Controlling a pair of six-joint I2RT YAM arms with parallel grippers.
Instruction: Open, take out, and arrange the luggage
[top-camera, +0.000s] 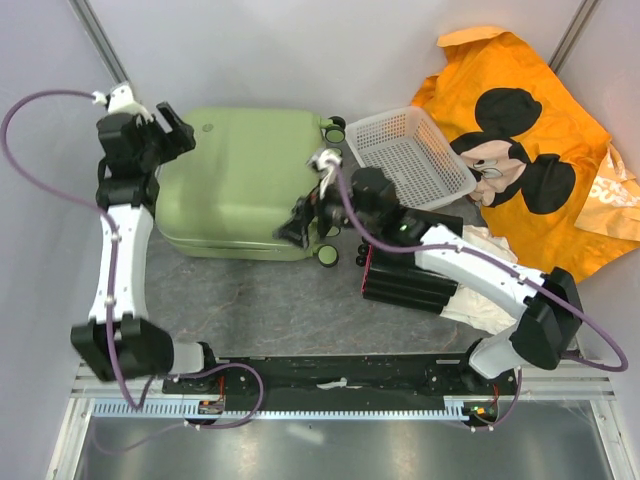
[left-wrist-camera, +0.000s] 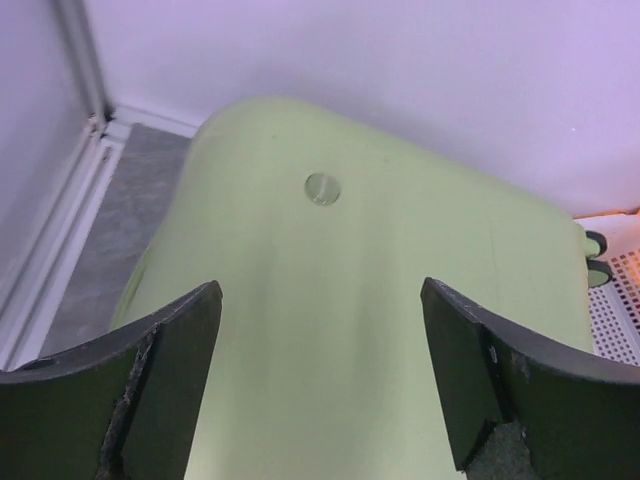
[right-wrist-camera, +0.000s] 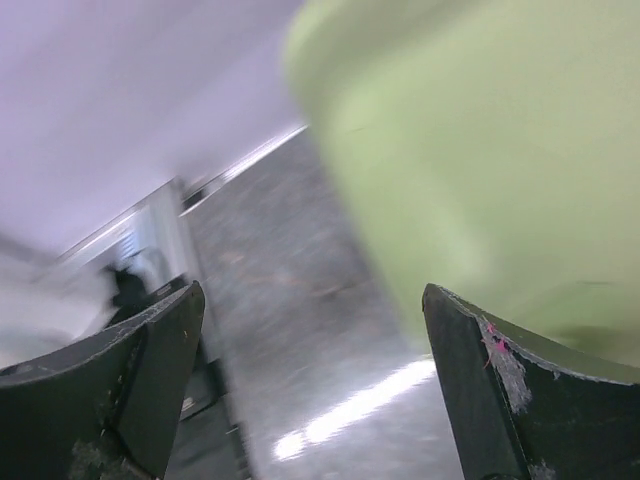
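Luggage (top-camera: 245, 180) lies flat and closed on the grey tabletop (top-camera: 260, 300), left of centre and toward the back. We note its long axis runs left to right in the top view. Its black wheels (top-camera: 328, 252) sit at the right end, facing the white mesh basket (top-camera: 410, 155). The pale green shell faces up, with a small round mark (left-wrist-camera: 322, 188) near its left end.

The left arm climbs from its base along the left side. Its wrist bends inward, so the left tool (top-camera: 172, 128) hangs over the luggage's far-left corner. In the wrist view we see its fingers (left-wrist-camera: 175, 350) spread wide, released, with only green shell below.

The right arm stretches leftward from its base, passing above the black box (top-camera: 405, 275). It brings the right tool (top-camera: 300, 218) to the luggage's near-right corner, just beside the near wheel. That wrist view is blurred, but the fingers (right-wrist-camera: 150, 350) stand apart with nothing between them. The shell fills its upper right. We cannot tell whether either tool touches the shell.

An orange cloth (top-camera: 545, 110) lies at the far right.
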